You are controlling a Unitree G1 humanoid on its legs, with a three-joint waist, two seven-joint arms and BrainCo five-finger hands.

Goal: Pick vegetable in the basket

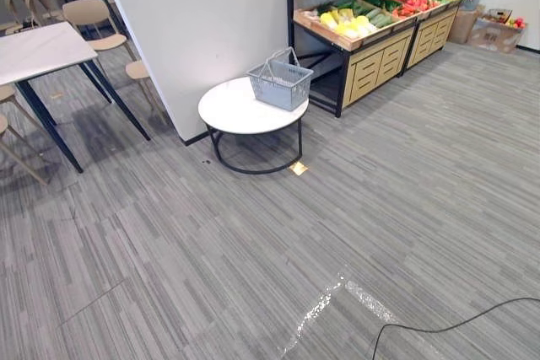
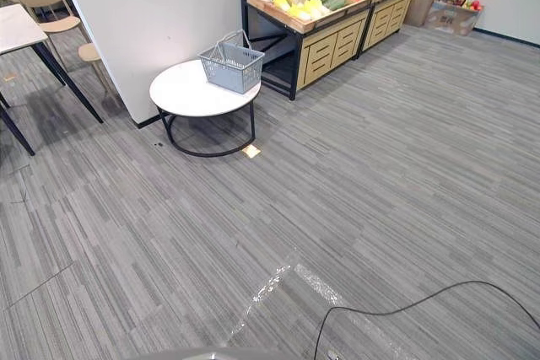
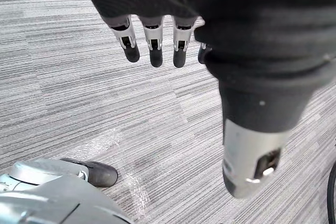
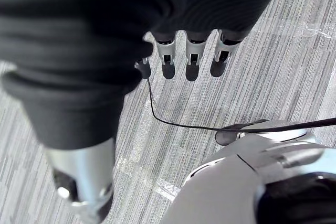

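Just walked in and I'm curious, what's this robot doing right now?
Nothing is being handled yet. The grey basket sits on a round white table, across the carpet from the robot. Beside it stands a wooden produce stand holding the vegetables. The left hand and right hand hang over the carpet, fingers straight, holding nothing.

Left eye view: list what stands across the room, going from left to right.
Rectangular white table → white wall → round table with the grey basket on it → vegetable stand → cardboard boxes.
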